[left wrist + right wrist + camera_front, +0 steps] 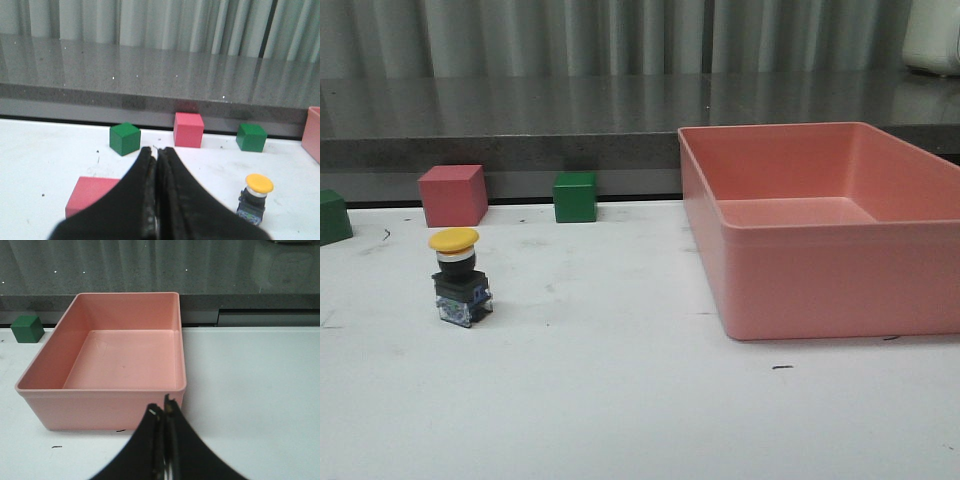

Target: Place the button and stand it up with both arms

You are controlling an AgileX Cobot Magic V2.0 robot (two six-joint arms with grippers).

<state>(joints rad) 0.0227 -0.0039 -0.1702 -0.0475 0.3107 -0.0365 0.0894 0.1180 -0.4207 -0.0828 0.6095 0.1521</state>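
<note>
The button [459, 277] stands upright on the white table at the left, yellow cap on top, black-grey base below. It also shows in the left wrist view [255, 198], off to the side of my left gripper [156, 150], which is shut and empty, well apart from it. My right gripper [162, 408] is shut and empty, high above the table and well back from the pink bin. Neither arm shows in the front view.
A large pink bin [800, 290] stands empty at the right, also in the right wrist view [100, 410]. A pink cube [452, 195] and green cubes [575, 197] [332, 217] line the table's back edge. Another pink cube [92, 192] lies beside my left gripper.
</note>
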